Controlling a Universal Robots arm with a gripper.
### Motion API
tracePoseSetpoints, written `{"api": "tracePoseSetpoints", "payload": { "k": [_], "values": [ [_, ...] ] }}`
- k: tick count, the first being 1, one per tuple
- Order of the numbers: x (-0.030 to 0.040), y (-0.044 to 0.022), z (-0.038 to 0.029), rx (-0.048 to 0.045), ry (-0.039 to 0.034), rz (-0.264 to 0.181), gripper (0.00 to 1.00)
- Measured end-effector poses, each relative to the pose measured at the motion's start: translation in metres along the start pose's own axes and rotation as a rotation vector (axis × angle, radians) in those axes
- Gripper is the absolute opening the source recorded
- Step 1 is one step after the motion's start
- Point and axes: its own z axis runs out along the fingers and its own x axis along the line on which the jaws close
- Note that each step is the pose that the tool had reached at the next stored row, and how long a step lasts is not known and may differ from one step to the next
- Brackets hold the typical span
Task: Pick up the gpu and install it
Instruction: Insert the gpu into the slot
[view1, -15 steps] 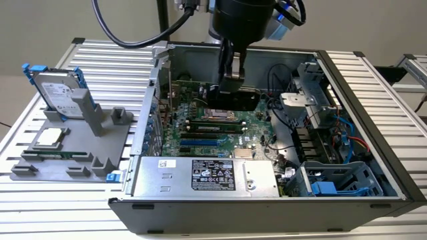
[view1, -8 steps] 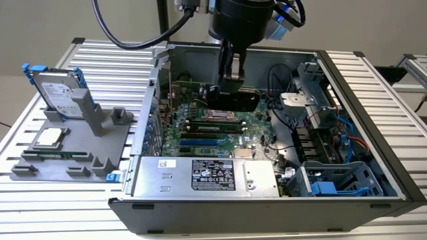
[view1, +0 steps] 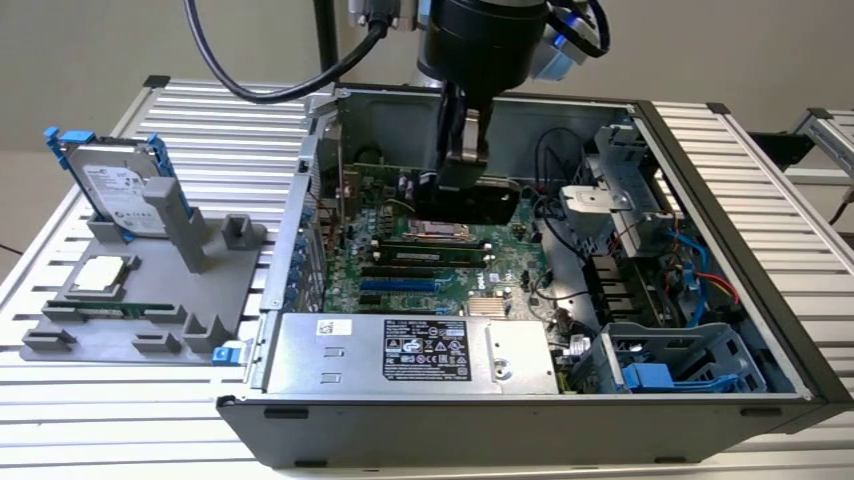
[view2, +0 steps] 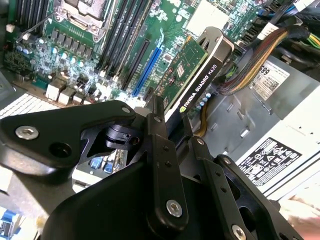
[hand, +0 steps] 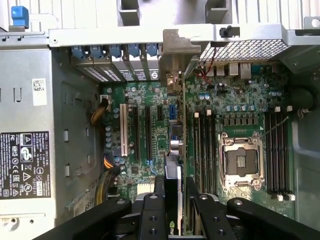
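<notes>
In the second wrist view, my gripper (view2: 172, 127) is closed on the gpu (view2: 192, 75), its fingers (view2: 162, 145) pinching the card's upper edge on both faces so the board hangs edge-down. I judge that this hold keeps the card's connector edge pointed at the motherboard (view2: 90, 45) below. In the first wrist view the gpu (hand: 176, 150) appears edge-on, standing in line with the expansion slots (hand: 135, 130), and its silver bracket (hand: 175, 55) meets the rear wall of the case where the slot covers sit. Whether the card is fully seated in its slot I cannot tell.

In the exterior view my gripper (view1: 467, 175) reaches down into the open computer case (view1: 747, 200), above the board's middle. The power supply (view1: 400, 355) lies along the near side. To the exterior view's left, a grey fixture (view1: 147, 300) on the desk (view1: 227, 130) holds a hard drive (view1: 120, 190) upright.
</notes>
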Motion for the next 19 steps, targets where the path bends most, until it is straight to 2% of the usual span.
{"api": "tracePoseSetpoints", "payload": {
  "k": [9, 19],
  "values": [
    [0.0001, -0.0007, 0.0105, 0.0, 0.0019, 0.0, 0.0],
    [0.0002, -0.0014, 0.0201, 0.0004, 0.0076, 0.001, 0.0]
  ]
}}
